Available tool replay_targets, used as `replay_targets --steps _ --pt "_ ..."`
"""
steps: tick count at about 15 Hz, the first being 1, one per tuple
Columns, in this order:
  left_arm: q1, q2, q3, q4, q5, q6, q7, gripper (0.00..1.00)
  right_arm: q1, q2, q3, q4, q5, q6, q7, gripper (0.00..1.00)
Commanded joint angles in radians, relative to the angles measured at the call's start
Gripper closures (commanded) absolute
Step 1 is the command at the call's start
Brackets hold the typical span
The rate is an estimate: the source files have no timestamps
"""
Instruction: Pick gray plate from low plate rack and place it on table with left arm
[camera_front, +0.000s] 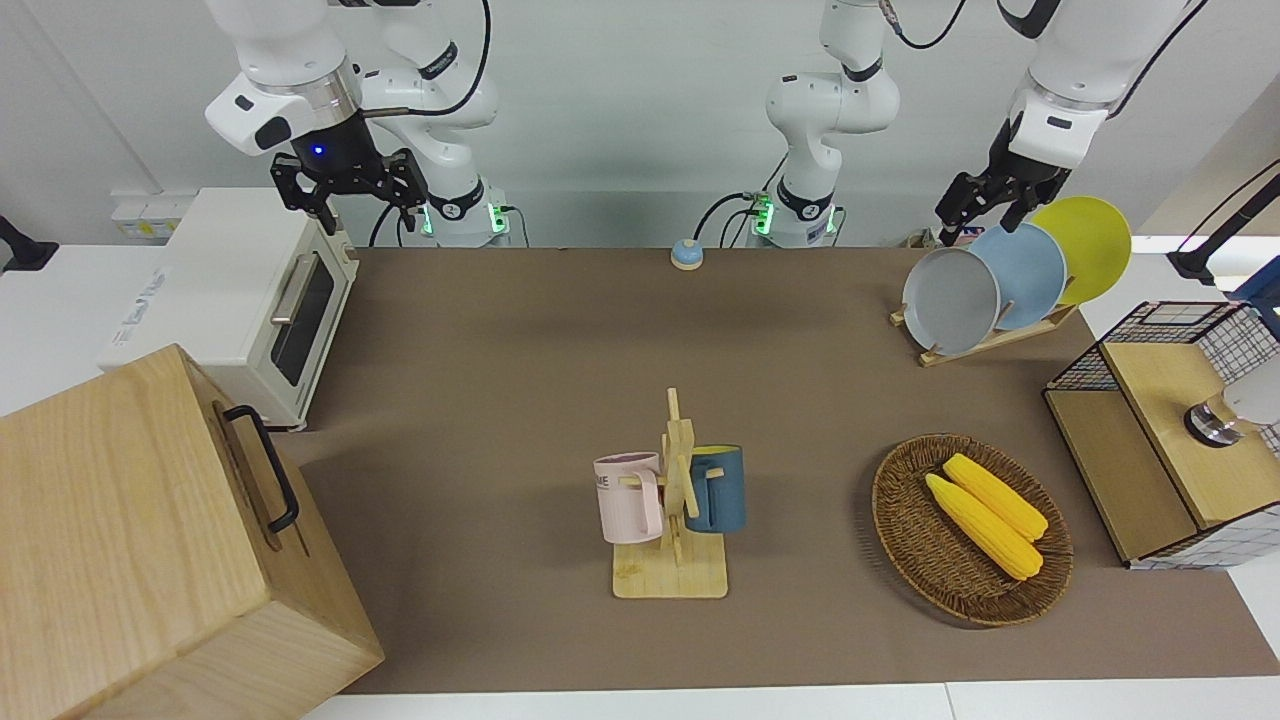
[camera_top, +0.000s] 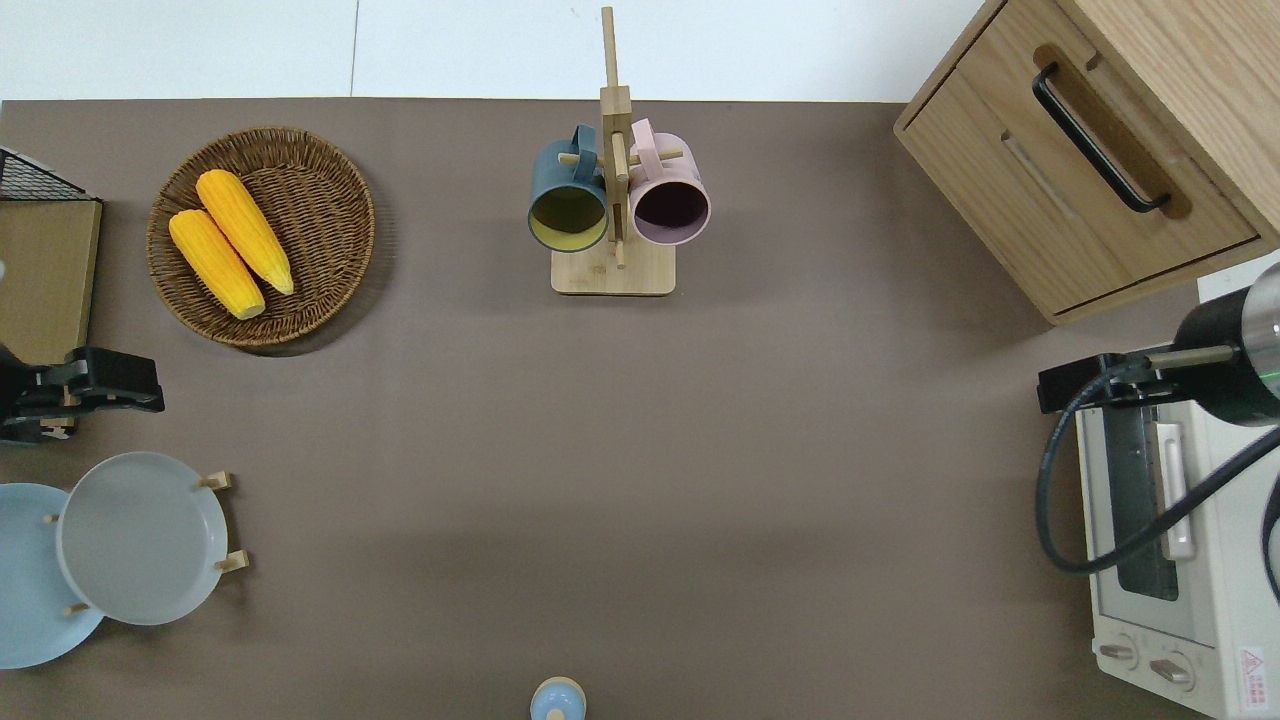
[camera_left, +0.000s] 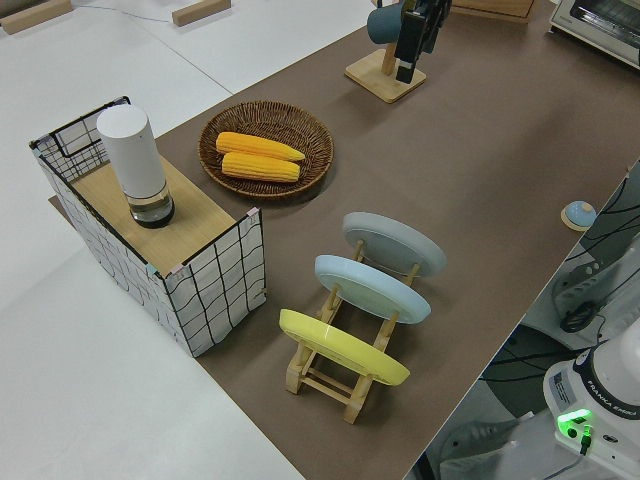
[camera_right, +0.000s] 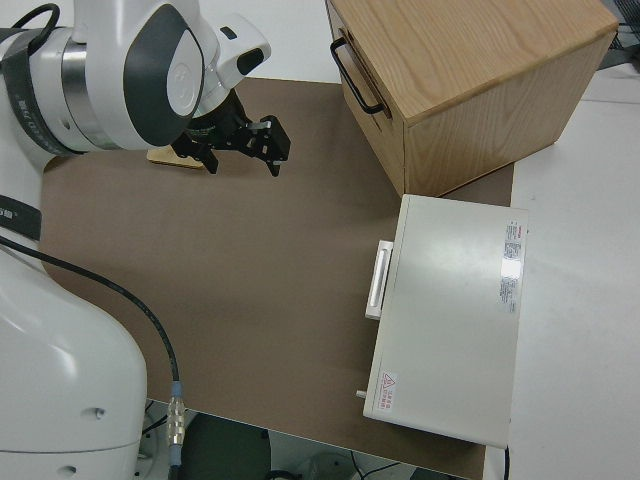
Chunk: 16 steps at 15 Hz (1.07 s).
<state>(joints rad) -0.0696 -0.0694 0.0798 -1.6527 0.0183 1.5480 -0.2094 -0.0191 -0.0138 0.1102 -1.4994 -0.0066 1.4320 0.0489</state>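
Note:
The gray plate (camera_front: 950, 300) leans in the slot of the low plate rack (camera_front: 985, 343) nearest the table's middle, at the left arm's end of the table (camera_front: 520, 400). It also shows in the overhead view (camera_top: 140, 537) and the left side view (camera_left: 393, 243). A light-blue plate (camera_front: 1030, 275) and a yellow plate (camera_front: 1090, 245) stand in the other slots. My left gripper (camera_front: 980, 225) is open and empty, up in the air over the table between the rack and the wire basket (camera_top: 110, 385). My right gripper (camera_front: 345, 205) is open and parked.
A wicker basket (camera_front: 905, 530) with two corn cobs lies farther from the robots than the rack. A wire basket (camera_front: 1165, 330) with a wooden shelf stands at the left arm's end. A mug stand (camera_front: 672, 575) holds two mugs mid-table. A toaster oven (camera_front: 240, 300) and wooden cabinet (camera_front: 150, 540) stand at the right arm's end.

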Motion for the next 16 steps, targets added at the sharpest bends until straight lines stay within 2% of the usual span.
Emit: replay_targets --steps 1,7,9,12,13,16 --pt "0.004 0.010 0.000 0.019 0.012 -0.008 0.013 0.00 -0.025 -0.005 0.019 0.005 0.022 -0.015 0.009 0.011" --pt "0.008 0.008 0.002 0.013 0.017 -0.016 0.013 0.00 -0.025 -0.005 0.019 0.005 0.022 -0.015 0.009 0.013" --pt "0.037 -0.003 0.002 -0.004 0.035 -0.017 0.018 0.00 -0.025 -0.005 0.019 0.005 0.022 -0.015 0.009 0.011" --pt "0.092 -0.036 0.005 -0.036 0.112 -0.017 0.151 0.00 -0.025 -0.005 0.019 0.005 0.022 -0.015 0.009 0.013" --pt "0.114 -0.052 0.017 -0.047 0.121 -0.016 0.191 0.00 -0.025 -0.005 0.019 0.005 0.022 -0.015 0.009 0.013" --pt "0.108 -0.102 0.080 -0.111 0.123 -0.017 0.219 0.00 -0.025 -0.005 0.019 0.005 0.022 -0.015 0.009 0.013"
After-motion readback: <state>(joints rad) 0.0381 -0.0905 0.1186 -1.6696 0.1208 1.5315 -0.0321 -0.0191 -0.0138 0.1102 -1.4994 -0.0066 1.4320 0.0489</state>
